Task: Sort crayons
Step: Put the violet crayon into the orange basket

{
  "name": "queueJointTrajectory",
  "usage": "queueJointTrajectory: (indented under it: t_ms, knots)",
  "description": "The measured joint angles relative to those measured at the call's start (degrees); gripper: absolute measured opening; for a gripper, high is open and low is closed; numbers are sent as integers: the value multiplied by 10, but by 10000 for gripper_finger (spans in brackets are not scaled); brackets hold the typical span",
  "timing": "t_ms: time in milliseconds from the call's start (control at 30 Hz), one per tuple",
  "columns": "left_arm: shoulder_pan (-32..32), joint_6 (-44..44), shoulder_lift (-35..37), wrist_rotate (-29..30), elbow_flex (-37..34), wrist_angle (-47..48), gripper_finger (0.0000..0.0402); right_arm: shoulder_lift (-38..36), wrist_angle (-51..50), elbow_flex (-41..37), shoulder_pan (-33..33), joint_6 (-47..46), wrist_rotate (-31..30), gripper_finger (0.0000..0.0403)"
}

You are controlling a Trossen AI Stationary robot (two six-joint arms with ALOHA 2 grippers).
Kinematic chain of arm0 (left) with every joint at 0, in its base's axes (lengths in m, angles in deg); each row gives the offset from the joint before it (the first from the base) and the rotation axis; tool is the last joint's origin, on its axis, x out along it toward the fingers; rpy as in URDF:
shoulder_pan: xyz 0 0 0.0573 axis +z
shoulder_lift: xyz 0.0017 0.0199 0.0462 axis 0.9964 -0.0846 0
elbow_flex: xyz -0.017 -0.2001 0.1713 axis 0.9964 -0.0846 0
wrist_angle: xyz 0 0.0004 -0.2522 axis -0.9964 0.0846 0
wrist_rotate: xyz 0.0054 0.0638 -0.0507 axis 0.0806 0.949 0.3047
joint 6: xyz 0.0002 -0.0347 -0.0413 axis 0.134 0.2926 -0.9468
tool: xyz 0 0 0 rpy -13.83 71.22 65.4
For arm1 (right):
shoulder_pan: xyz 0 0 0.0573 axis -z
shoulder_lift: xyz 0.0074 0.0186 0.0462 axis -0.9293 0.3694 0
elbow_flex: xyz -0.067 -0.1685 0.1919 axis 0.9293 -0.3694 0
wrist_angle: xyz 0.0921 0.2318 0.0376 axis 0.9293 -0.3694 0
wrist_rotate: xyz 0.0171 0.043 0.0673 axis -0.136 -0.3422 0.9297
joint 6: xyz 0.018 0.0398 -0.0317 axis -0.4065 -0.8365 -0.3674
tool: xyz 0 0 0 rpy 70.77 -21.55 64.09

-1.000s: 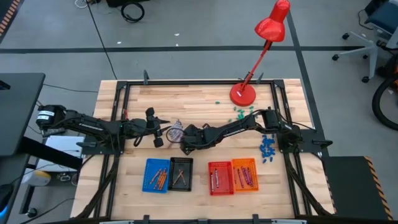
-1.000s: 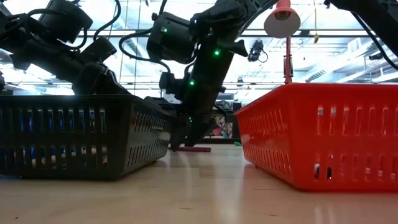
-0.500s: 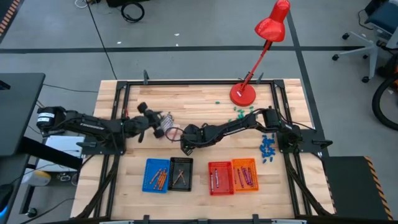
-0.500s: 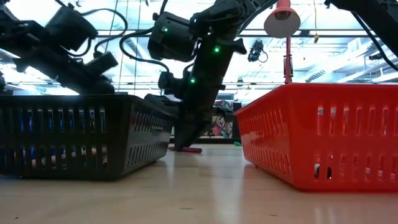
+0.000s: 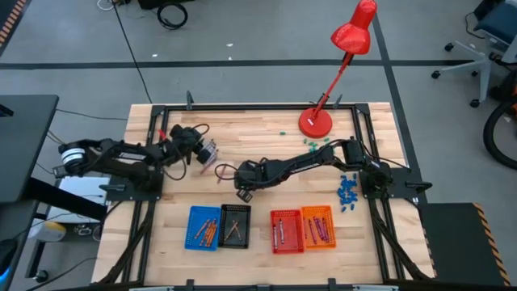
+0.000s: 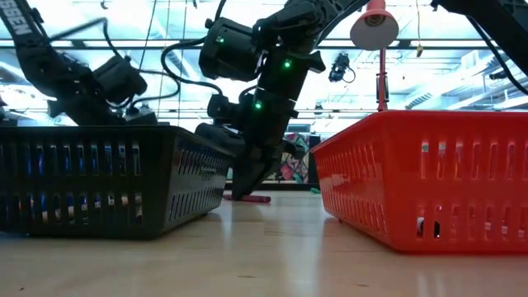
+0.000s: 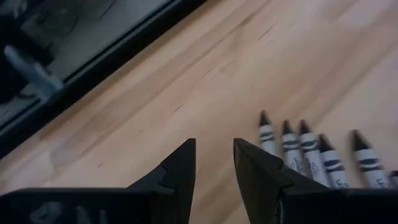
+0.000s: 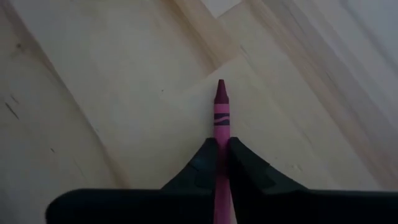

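- The right gripper (image 8: pixel 222 152) is reaching down to the wooden table (image 5: pixel 258 129) near the middle, and its two fingers are squeezing a magenta crayon (image 8: pixel 221 112).
- The crayon is sticking out ahead of the fingertips, with its pointed tip facing away from the gripper.
- In the low view the crayon (image 6: pixel 252 198) is lying flat on the wood, right under the gripper (image 6: pixel 244 191).
- The black basket (image 6: pixel 99 177) is sitting on one side of this gripper and the red basket (image 6: pixel 429 177) on the other side, both closer to the camera.
- The left gripper (image 7: pixel 214 163) is hanging over the table near the far left corner, and its fingers are a little apart with nothing between them.
- A row of grey-white crayons (image 7: pixel 311 152) is being carried just beside one left finger, with the dark tips pointing forward.
- In the high view, four baskets are standing in a row in front of both grippers: blue (image 5: pixel 204 227), black (image 5: pixel 235 225), red (image 5: pixel 286 231) and orange (image 5: pixel 317 227), each with crayons inside.
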Motion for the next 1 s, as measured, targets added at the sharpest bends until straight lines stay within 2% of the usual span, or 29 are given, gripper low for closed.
queueJointTrajectory:
  t_ms: [133, 367, 700, 1000]
  knots:
    - [27, -16, -34, -11, 0, -6, 118, 0, 5, -1, -3, 17, -5, 33]
    - [21, -49, -73, -13, 1, -12, 118, -10, 6, -1, -3, 41, -7, 33]
    - [8, -62, -76, -11, 1, -9, 118, -38, -21, -4, -5, 50, 4, 34]
    - [8, -62, -75, -13, 1, -7, 118, -62, -84, -3, -6, 8, 0, 34]
